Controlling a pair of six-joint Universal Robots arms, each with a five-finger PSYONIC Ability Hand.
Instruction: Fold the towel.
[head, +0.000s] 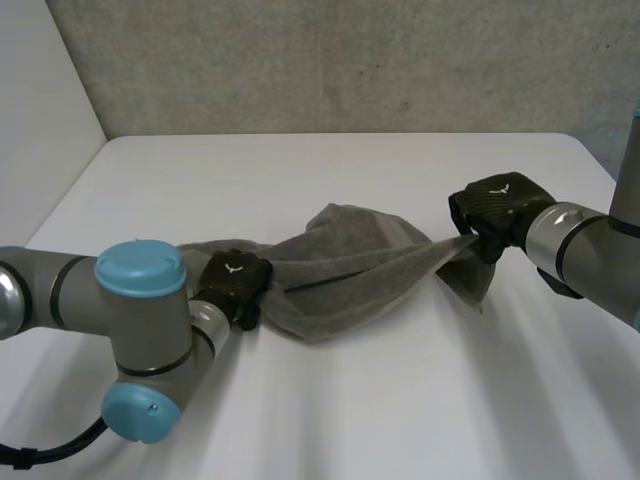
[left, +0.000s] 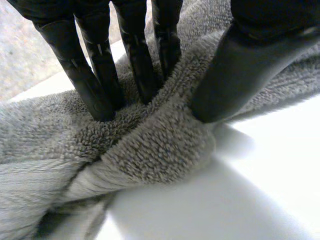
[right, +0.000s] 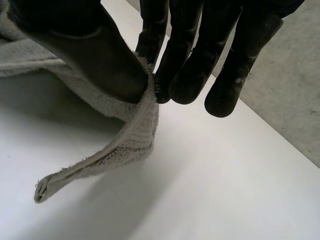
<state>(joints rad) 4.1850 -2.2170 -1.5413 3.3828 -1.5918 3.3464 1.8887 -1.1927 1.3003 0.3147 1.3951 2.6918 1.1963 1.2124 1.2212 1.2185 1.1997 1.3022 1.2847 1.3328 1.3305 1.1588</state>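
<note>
A grey towel (head: 345, 270) lies bunched across the middle of the white table (head: 330, 400), stretched between my two hands. My left hand (head: 235, 280) is at its left end; in the left wrist view its fingers (left: 95, 85) and thumb (left: 235, 75) pinch a thick ridge of towel (left: 160, 145) between them. My right hand (head: 495, 215) is at the right end, a little above the table. In the right wrist view the thumb (right: 95, 55) and fingers (right: 185, 75) pinch the towel's hem (right: 135, 130), and a loose corner (right: 45, 187) hangs down below the hand.
A grey wall (head: 330, 60) runs behind the table's far edge. A pale panel (head: 40, 120) stands at the left. Bare tabletop lies in front of the towel and behind it.
</note>
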